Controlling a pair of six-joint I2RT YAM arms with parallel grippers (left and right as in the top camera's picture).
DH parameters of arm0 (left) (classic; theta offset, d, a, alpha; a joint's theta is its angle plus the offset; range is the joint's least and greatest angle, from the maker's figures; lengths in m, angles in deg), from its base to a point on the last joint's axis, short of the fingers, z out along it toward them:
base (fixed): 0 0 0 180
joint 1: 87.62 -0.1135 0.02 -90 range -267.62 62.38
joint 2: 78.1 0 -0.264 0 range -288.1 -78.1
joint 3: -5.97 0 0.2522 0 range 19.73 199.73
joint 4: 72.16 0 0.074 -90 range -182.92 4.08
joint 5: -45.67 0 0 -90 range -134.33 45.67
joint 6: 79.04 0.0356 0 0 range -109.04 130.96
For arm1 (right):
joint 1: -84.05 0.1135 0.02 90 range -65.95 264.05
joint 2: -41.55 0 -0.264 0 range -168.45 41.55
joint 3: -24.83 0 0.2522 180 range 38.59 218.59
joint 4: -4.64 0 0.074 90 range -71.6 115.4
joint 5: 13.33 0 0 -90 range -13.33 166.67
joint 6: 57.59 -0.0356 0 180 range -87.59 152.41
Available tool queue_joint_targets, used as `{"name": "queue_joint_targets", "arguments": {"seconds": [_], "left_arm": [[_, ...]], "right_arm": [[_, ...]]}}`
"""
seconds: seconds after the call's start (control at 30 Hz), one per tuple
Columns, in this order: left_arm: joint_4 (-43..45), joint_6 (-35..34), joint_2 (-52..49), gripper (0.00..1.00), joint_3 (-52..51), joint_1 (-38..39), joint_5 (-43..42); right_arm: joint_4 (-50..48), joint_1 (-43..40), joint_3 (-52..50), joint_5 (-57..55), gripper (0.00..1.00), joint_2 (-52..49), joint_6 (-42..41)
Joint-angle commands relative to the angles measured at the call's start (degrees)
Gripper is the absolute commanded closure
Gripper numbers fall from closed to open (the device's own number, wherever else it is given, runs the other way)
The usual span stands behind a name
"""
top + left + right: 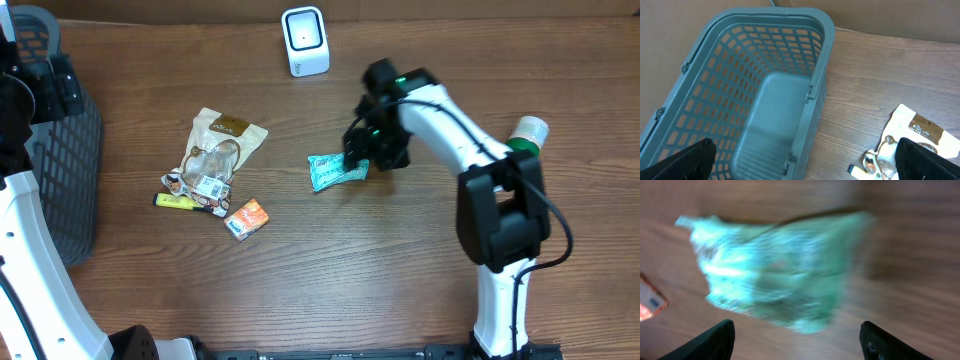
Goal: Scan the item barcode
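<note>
The teal packet [337, 171] lies mid-tabletop [400, 280], its right end under the right hand [358, 158], whose fingers [715, 340] stand wide apart, gripping nothing; bare wood rings the packet; the scanner [304, 40] sits near the far edge, well apart; the left hand [805, 162] gapes wide, holding nothing, over the basket [825, 30] at the left edge.
</note>
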Motion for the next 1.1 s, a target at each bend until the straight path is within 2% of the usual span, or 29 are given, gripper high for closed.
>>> {"name": "queue_joint_targets", "arguments": {"seconds": [0.0,0.13,0.27,0.47,0.53,0.67,0.77,1.03,1.07], "left_arm": [[0.17,0.81,-0.37,0.0,0.28,-0.31,0.31],[0.17,0.81,-0.37,0.0,0.28,-0.31,0.31],[0.17,0.81,-0.37,0.0,0.28,-0.31,0.28],[0.2,0.81,-0.39,0.0,0.28,-0.31,0.28],[0.17,0.81,-0.39,0.0,0.28,-0.31,0.31],[0.17,0.81,-0.39,0.0,0.28,-0.31,0.31],[0.17,0.81,-0.39,0.0,0.28,-0.31,0.28],[0.17,0.81,-0.39,0.0,0.28,-0.31,0.31],[0.17,0.81,-0.39,0.0,0.28,-0.31,0.28]], "right_arm": [[-0.72,-4.98,0.24,1.33,0.19,1.95,1.03],[-4.22,-7.23,-1.49,3.78,0.19,1.86,2.8],[-8.92,-7.52,-5.68,13.42,0.25,1.79,7.04],[-17.68,-7.15,-12.74,21.27,0.3,1.77,6.51],[-20.17,-7.02,-14.75,22.03,0.35,1.77,4.96],[-23.52,-6.54,-18.01,22.71,0.52,1.75,2.19],[-25.55,-6.12,-19.98,24.46,0.59,1.75,1.99],[-28.35,-4.74,-20.94,24.94,0.58,1.75,-2.43],[-28.81,-4.55,-20.98,24.94,0.52,1.75,-3.45]]}}
